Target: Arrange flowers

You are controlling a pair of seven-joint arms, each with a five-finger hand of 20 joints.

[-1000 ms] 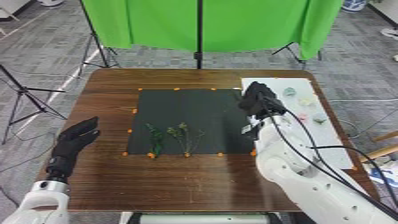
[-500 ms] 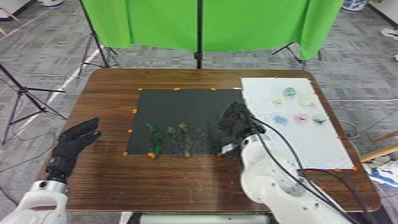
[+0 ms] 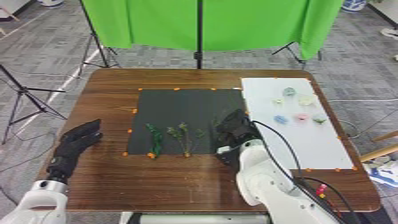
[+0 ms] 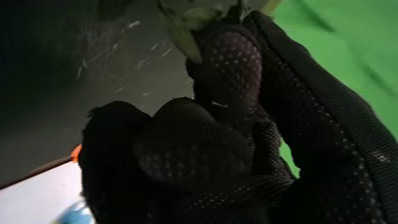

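The right hand (image 3: 235,125) has moved over the black mat (image 3: 173,107), fingers pinching a green sprig (image 4: 184,40). It may go beside the stems (image 3: 184,133).

green stems (image 3: 156,141) — dark mat (image 3: 178,107) | pastel blossoms (image 3: 301,117) — white sheet (image 3: 306,147) | pale sprig (image 4: 185,41) pinched

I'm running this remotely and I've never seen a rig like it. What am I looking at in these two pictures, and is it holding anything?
It is a robot with two white arms, each ending in a black-gloved hand. The head view looks forward and down over the brown table. A dark mat holds leafy sprigs; the white sheet beside it holds small flowers.

The wrist view is a close-up from the right arm. There the right hand pinches a greenish plant piece. The left hand is open at the table's left side, holding nothing.
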